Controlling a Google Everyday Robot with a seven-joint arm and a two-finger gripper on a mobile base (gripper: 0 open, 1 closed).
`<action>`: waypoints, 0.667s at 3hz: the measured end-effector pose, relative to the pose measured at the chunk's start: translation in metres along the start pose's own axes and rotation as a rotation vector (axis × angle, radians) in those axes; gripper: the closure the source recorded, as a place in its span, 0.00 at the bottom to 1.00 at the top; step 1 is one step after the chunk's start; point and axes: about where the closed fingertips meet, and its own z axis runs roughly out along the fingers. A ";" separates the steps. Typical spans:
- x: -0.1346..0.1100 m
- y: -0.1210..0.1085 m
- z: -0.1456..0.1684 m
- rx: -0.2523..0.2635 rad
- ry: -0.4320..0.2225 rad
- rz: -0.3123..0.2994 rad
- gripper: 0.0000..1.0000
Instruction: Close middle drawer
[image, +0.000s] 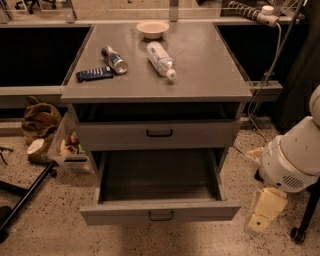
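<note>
The middle drawer is pulled far out of the grey cabinet. Its low front panel carries a small dark bar handle, and its inside is bare. Above it, the taller-fronted top drawer with a black handle sits nearly flush. My gripper, cream-coloured, hangs from the white wrist to the right of the open drawer's front corner. It is about level with the cabinet top and does not touch the drawer.
On the cabinet top lie a bowl, a plastic bottle, a can and a blue packet. A bag and a bin stand at the left. A black stand leg crosses the floor. Cables hang at the right.
</note>
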 end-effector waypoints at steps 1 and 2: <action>0.007 0.003 0.018 -0.020 0.000 0.005 0.00; 0.038 0.007 0.071 -0.056 0.022 0.062 0.00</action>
